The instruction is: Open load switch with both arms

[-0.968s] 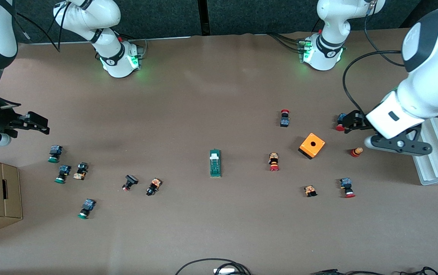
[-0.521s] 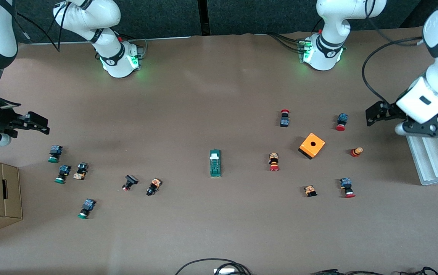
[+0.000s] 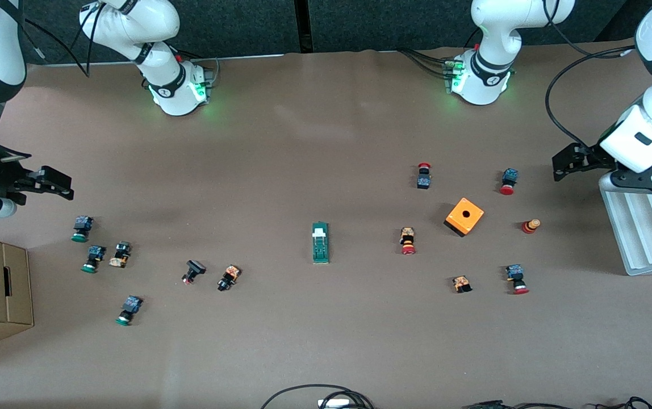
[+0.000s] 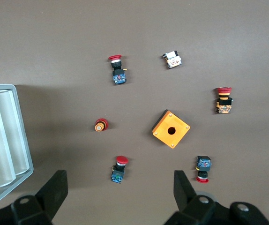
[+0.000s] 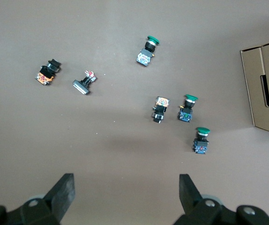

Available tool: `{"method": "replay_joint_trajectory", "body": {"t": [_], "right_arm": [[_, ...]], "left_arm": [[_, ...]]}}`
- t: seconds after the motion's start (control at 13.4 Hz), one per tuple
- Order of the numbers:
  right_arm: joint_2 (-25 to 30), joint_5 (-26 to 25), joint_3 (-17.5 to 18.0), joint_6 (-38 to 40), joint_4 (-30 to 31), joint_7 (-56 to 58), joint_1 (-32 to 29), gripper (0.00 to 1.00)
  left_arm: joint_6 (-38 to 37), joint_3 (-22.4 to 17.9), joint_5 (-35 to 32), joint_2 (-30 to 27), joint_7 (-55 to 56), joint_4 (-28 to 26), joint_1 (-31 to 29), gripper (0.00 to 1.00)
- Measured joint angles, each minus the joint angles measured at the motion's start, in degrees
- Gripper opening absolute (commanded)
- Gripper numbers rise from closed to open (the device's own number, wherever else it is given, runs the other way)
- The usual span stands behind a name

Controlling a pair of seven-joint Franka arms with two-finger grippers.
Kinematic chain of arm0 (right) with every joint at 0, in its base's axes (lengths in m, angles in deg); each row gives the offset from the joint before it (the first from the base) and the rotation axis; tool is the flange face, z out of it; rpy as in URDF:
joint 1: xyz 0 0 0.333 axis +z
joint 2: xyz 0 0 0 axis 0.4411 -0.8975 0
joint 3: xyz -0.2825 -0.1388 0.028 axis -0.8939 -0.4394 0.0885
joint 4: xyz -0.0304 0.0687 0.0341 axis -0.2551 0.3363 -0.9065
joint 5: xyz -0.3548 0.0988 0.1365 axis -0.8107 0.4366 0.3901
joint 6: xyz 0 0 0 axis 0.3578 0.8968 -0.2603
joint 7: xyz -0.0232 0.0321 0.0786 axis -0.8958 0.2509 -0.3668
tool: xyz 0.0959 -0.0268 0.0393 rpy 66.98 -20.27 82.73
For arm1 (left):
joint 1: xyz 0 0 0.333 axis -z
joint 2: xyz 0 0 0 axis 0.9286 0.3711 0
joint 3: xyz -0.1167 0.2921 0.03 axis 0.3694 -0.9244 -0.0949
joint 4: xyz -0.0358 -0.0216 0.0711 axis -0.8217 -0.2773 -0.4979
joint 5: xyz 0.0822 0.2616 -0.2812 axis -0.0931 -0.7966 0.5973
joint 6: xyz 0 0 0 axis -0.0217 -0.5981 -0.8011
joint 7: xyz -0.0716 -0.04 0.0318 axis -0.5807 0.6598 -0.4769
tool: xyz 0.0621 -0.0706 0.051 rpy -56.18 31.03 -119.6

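Load switch (image 3: pixel 320 242) only in front view

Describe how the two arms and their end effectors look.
Both are glossy white jointed arms with black joint bands, on round bases lit green, trailing black cables. The left arm's black two-finger end effector sits on a white wrist block; the right arm's black two-finger end effector follows a silver metal wrist.

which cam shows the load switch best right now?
Front view. The load switch lies in full sight mid-table, white block at the end nearer the bases, nothing covering it. Neither wrist view shows it: the left one shows the orange box and buttons, the right one only buttons and a cardboard box.
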State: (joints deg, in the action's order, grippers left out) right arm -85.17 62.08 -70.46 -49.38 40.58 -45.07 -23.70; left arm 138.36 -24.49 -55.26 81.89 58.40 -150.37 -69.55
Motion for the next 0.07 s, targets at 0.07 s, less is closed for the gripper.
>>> {"method": "replay_joint_trajectory", "body": {"t": [0.07], "right_arm": [[0.0, 0.0, 0.0, 0.0, 0.0, 0.0, 0.0, 1.00]], "left_arm": [[0.0, 0.6, 0.0, 0.0, 0.0, 0.0, -0.3, 1.00]]}}
